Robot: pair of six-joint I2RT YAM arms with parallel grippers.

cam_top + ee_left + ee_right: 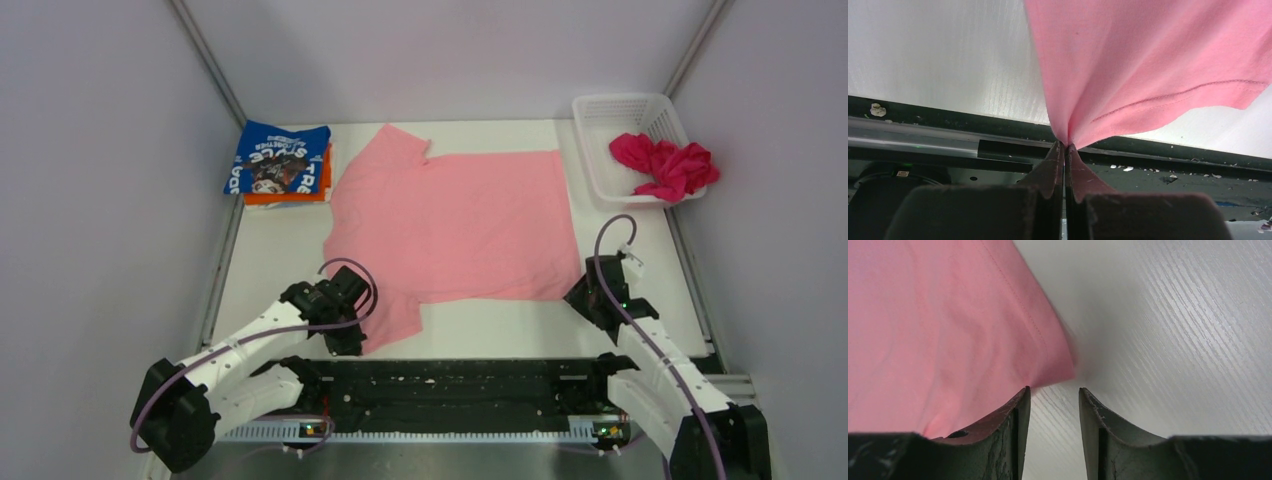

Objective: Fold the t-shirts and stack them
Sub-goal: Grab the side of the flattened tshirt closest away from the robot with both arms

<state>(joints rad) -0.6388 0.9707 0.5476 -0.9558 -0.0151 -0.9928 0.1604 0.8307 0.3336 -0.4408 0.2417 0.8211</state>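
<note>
A light pink t-shirt (455, 225) lies spread flat across the middle of the table. My left gripper (352, 335) is shut on its near-left sleeve (1148, 75), with the cloth pinched at the fingertips. My right gripper (1054, 390) stands open at the shirt's near-right corner (1048, 365), its left finger touching the hem and bare table showing between the fingers. A folded blue t-shirt with white print (280, 158) rests on a folded orange one (290, 196) at the back left. A magenta t-shirt (665, 165) lies crumpled in the basket.
The white lattice basket (610, 135) stands at the back right corner. Grey walls with metal rails close in the table on both sides. A black rail (450, 385) runs along the near edge between the arm bases.
</note>
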